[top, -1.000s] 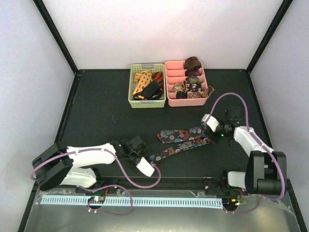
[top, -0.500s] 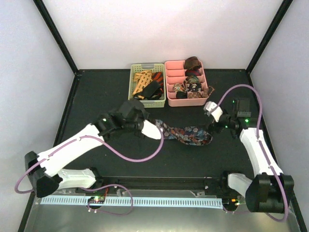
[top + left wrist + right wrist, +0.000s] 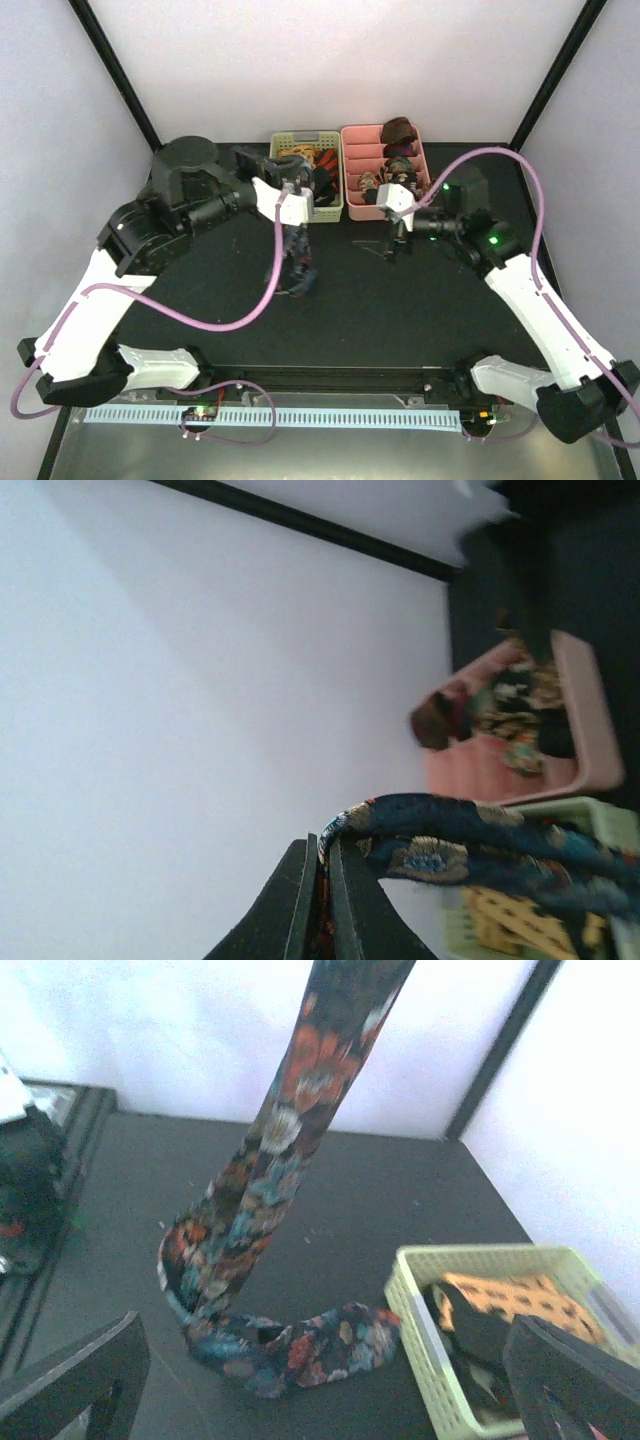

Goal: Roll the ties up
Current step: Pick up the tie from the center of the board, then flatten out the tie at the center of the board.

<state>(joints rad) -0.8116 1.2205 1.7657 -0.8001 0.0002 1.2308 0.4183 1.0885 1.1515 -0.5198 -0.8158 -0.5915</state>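
left pincer [image 3: 322, 852] is clenched on one end of the navy floral tie [image 3: 297, 262], which hangs down just in front of the green slatted basket [image 3: 425, 1335], its tail heaped on the surface [image 3: 200, 280]. right pincer [image 3: 391, 243], near the basket, is released and grasps nothing. risk: with the tail unsteadied, the strip may twist or slip free. no writing is legible.
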